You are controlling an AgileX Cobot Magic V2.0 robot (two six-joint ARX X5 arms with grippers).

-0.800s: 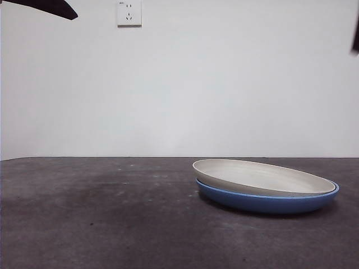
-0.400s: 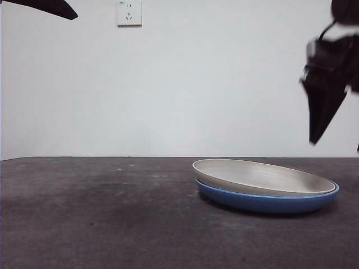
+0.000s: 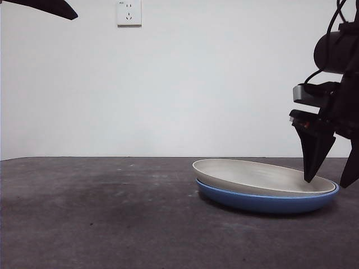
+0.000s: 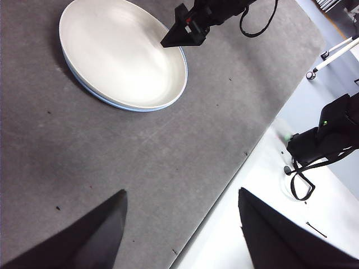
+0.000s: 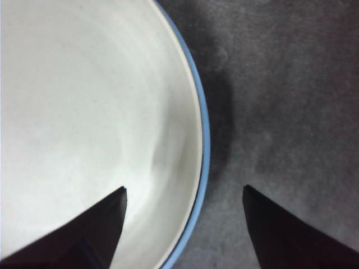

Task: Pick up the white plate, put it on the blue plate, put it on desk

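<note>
We see the tabletop (image 3: 101,218) carrying the blue plate (image 3: 263,203) with the white plate (image 3: 252,175) nested on top. Right gripper (image 3: 328,182) hangs over their rim, jaws open, one jaw above the white plate, one outside. Left gripper (image 4: 179,224) open, well apart.

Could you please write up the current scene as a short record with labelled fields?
stack: white plate sits tilted inside the blue plate
surface: both rest on the desk
right gripper: open, low at the stack's rim, one jaw over the white plate, the other outside the blue rim
left gripper: open, high above the desk, away from the plates
background: wall socket on the white wall
</note>
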